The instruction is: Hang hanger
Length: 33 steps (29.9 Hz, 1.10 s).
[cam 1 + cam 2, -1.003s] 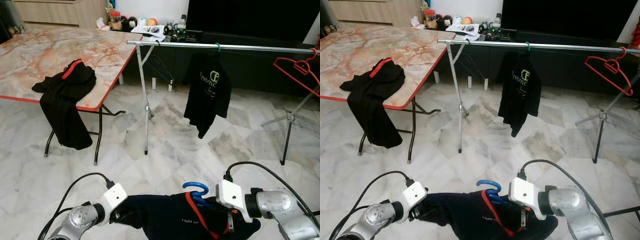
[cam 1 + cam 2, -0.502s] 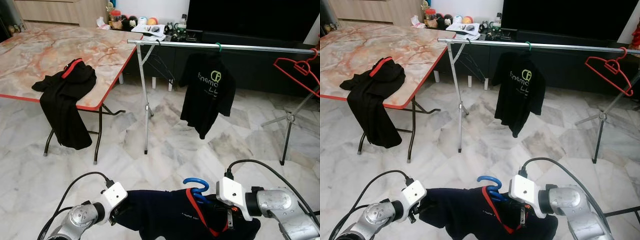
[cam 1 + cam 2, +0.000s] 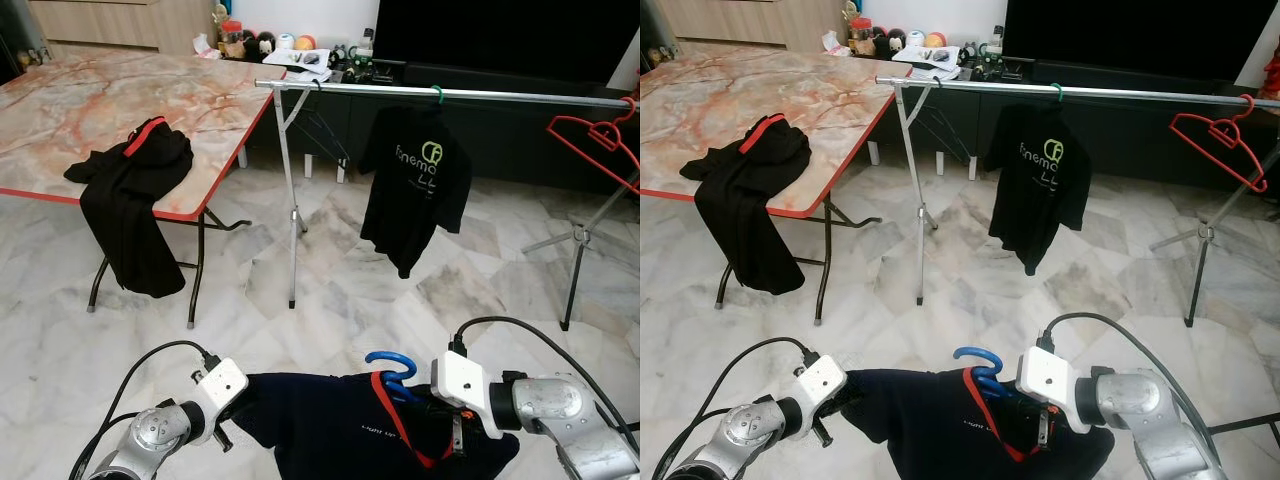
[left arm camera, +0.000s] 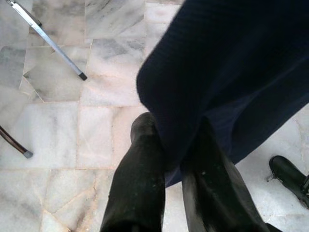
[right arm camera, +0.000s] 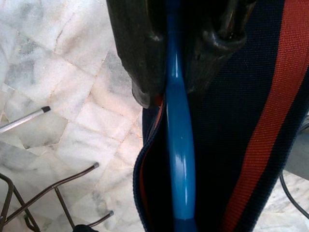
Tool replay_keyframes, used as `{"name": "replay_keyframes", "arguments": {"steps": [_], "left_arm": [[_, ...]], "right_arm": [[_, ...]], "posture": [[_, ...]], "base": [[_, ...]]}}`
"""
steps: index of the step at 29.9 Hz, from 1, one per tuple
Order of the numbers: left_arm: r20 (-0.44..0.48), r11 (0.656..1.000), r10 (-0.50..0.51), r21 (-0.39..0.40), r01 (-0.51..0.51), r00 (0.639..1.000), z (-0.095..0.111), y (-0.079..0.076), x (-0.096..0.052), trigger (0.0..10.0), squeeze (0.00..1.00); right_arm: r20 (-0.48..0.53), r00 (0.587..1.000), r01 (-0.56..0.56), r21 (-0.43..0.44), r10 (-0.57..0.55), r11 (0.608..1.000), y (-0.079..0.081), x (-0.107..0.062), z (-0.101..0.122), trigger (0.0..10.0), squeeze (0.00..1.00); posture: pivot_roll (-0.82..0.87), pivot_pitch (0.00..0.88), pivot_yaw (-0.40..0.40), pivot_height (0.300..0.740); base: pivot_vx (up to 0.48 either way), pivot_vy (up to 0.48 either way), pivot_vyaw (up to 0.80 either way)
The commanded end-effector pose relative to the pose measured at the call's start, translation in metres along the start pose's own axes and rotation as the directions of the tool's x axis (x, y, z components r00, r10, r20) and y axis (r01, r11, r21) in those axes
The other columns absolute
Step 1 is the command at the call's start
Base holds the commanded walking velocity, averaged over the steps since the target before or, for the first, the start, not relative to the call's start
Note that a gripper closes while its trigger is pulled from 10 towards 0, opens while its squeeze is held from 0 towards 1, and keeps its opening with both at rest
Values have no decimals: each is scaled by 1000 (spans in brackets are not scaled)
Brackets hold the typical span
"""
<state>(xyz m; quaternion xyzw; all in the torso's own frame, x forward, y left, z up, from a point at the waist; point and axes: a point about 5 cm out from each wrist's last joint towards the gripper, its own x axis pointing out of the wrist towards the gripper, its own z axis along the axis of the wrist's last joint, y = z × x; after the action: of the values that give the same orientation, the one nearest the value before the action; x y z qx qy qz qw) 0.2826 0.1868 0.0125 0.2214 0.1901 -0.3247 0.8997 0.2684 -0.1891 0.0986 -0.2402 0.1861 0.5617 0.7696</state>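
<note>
Low before the robot, a dark navy shirt (image 3: 350,430) with red trim hangs on a blue hanger (image 3: 392,368), stretched between both arms above the marble floor (image 3: 330,300). The right gripper (image 5: 181,72) is clenched on the hanger's blue shoulder, one black finger on either side of it, with the hook curving up just beside the white wrist housing. The left gripper (image 4: 169,164) pinches a fold at the shirt's other edge between its two fingers (image 4: 137,193); the cloth drapes over them, so how firmly they bite is hard to judge.

Further off stands a silver clothes rail (image 3: 450,94) on thin legs. A black T-shirt (image 3: 415,190) with a green and white logo hangs from it on a green hook, near its middle. A bare red hanger (image 3: 595,135) hangs at the rail's right end. At the left, a marble-topped folding table (image 3: 90,100) carries a black garment (image 3: 130,200) with a red stripe, spilling over its near edge.
</note>
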Motion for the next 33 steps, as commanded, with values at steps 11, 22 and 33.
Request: {"name": "replay_keyframes", "arguments": {"steps": [11,22,33], "left_arm": [[-29,995,93,-19,-93,995,-4,8,-2,0,0],[-412,827,493,-50,-559,766,-53,51,-43,0,0],[-563,998,54,7,-61,824,-74,-4,-31,0,0]], "right_arm": [[29,998,49,-27,-48,998,-6,-3,9,10000,0],[-77,953,289,-46,-292,956,-34,-12,-5,10000,0],[-17,914,405,-13,-405,914,-49,-10,3,10000,0]], "posture": [[-33,78,-22,740],[-32,83,-20,740],[-27,87,-23,740]], "base": [[0,0,0],[0,0,0],[0,0,0]]}}
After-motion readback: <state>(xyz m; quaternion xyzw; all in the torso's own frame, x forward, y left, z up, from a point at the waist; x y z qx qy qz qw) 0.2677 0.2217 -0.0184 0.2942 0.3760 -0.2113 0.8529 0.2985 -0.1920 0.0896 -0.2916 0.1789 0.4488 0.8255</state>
